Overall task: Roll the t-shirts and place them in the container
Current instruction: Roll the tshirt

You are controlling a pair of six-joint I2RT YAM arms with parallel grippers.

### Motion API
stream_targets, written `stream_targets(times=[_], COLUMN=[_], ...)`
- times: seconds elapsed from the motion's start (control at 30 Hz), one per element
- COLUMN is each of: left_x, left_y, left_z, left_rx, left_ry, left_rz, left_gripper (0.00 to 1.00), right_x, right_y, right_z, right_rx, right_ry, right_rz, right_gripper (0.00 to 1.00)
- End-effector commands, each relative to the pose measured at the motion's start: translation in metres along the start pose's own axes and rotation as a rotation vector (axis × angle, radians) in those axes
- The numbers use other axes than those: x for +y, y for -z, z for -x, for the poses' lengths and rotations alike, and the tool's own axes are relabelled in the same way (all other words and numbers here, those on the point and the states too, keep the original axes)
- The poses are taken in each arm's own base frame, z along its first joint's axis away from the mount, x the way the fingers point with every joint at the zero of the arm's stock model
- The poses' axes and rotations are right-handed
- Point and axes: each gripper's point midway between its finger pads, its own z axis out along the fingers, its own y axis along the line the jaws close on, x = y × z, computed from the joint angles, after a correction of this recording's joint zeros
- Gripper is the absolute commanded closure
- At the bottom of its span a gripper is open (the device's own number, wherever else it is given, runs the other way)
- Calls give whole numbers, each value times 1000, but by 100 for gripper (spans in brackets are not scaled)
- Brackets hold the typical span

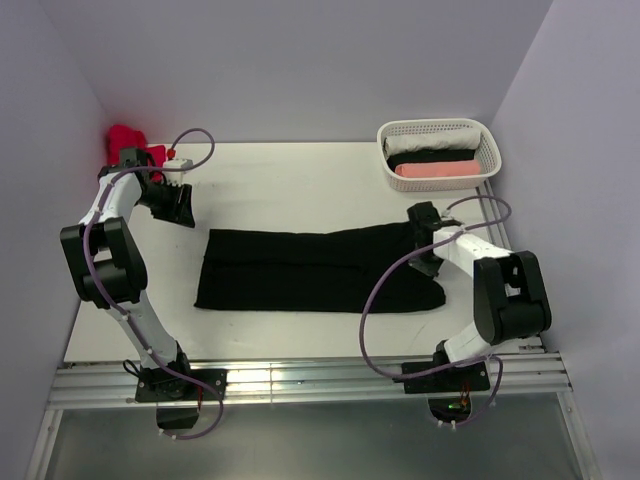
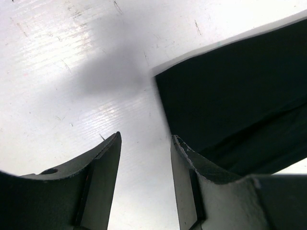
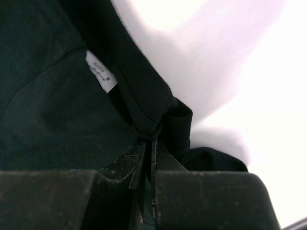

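A black t-shirt lies folded into a long strip across the middle of the white table. My right gripper is shut on the shirt's right end, pinching the collar fold just past the small white label. My left gripper is open and empty, hovering above the table just beyond the shirt's far left corner; that corner of the black t-shirt shows beside the right fingertip in the left wrist view. A red t-shirt lies bunched at the table's far left corner.
A white lattice basket stands at the far right and holds rolled white, black and pink shirts. Purple walls close in the left, back and right sides. A metal rail runs along the near edge.
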Motion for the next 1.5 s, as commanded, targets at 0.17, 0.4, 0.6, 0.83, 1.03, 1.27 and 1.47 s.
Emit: stream_targets(times=[0.17,0.4,0.6,0.83,1.03,1.27,1.47], left_x=[-7,-29,-53,-84,-104,-139,-162], left_y=[4,-10,-23,-15,-4,-4,-17], left_z=[-4,-8,-8,-22,-47,-72,-79], left_rx=[-1,40,71,83,128,211,251], left_ry=[-8,30,52,-76,-191,-253,-297], left_rz=[-20,-186,-308,-320,-352,-484,-527], left_gripper=[48,44,43,47,63,71,70], right_x=[-66,-36,61,168,238,269,267], right_y=[-9,27,87,137,157,143,125], right_z=[46,42,5,-46,-84,-115,-132], right_rx=[-18,-87,-132,-128,-86,-6,33], right_ry=[-56,-114,-81,60,166,179,174], right_rz=[-169,-30,303,463,554,617,604], right_gripper=[63,45,44,59,70,76,78])
